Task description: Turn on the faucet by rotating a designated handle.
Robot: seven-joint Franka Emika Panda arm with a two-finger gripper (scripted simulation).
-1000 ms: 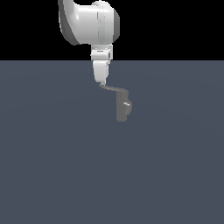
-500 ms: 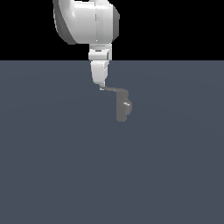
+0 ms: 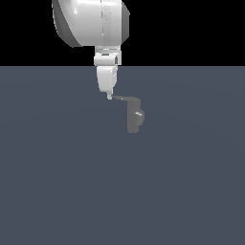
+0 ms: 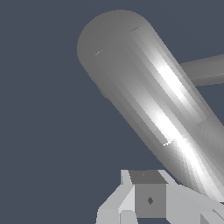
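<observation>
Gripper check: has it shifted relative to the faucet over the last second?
Barely. In the exterior view the gripper tip stays at the free end of the handle, while the arm above has drifted slightly toward that view's left against the unmoved faucet.

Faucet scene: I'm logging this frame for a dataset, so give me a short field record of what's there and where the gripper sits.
faucet: small grey upright body on the dark floor
handle: thin grey lever reaching from the body's top toward the exterior view's left
knob: round stub on the body's side
gripper: tip at the lever's free end; contact unclear
jaw state: cannot tell
</observation>
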